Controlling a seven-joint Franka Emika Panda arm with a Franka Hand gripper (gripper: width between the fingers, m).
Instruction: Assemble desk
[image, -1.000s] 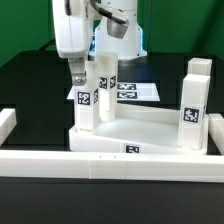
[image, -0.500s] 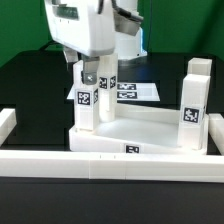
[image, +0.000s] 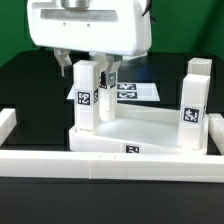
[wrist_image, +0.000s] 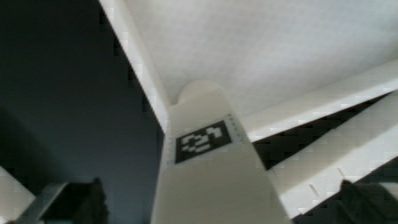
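Got my gripper (image: 88, 68) spread wide around the top of the front-left leg block (image: 86, 95), which stands upright on the tabletop (image: 150, 128). Gripping it comes next I reckon: drop straight, then squeeze.

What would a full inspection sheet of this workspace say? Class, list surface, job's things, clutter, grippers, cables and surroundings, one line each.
Surface: black table, with white border rails across the front.
Job's things: tabletop lying flat; tagged leg upright at its corner on the exterior view's left, another leg upright on the right, a further leg behind the first.
Clutter: marker board flat behind the tabletop.
Grippers: gripper open, around the top of the left leg, holding nothing.
Cables: a black one on the robot arm.
Surroundings: green backdrop.
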